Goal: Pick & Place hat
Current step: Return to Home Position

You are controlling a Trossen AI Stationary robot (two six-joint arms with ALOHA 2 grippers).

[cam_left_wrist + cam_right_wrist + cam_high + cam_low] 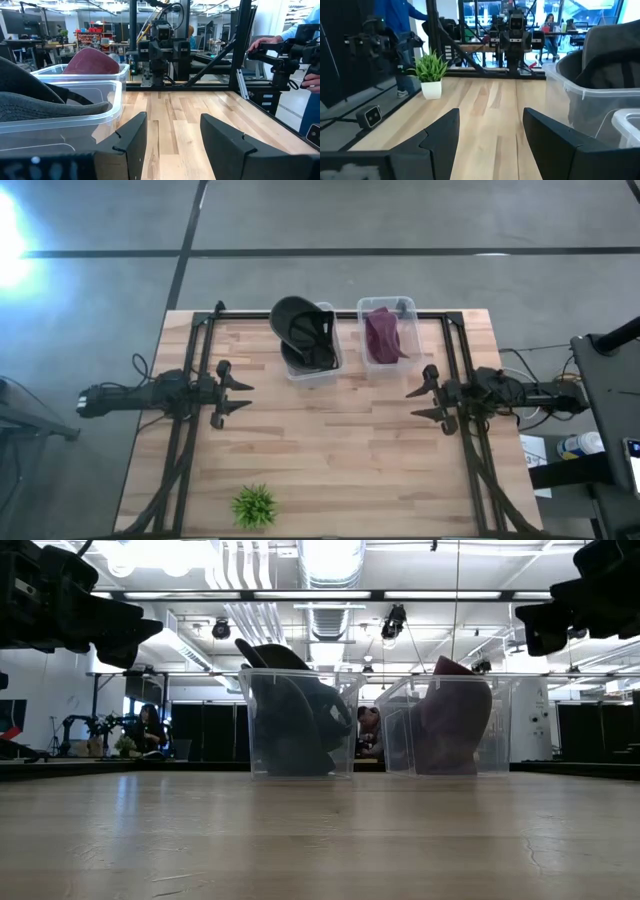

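Note:
A dark grey hat [300, 330] lies in the left clear bin [312, 372] at the table's far middle, its brim sticking up over the bin's rim; it also shows in the low view [290, 720]. A maroon hat [383, 335] lies in the right clear bin [388, 304], seen too in the low view [452, 715]. My left gripper [245, 397] is open and empty at the table's left side, pointing right. My right gripper [415, 402] is open and empty at the right side, pointing left.
A small potted green plant [254, 505] stands near the table's front left. Dark frame rails [190, 360] run along both sides and the far edge. Bare wood [330, 440] lies between the grippers. People show in the room beyond the table.

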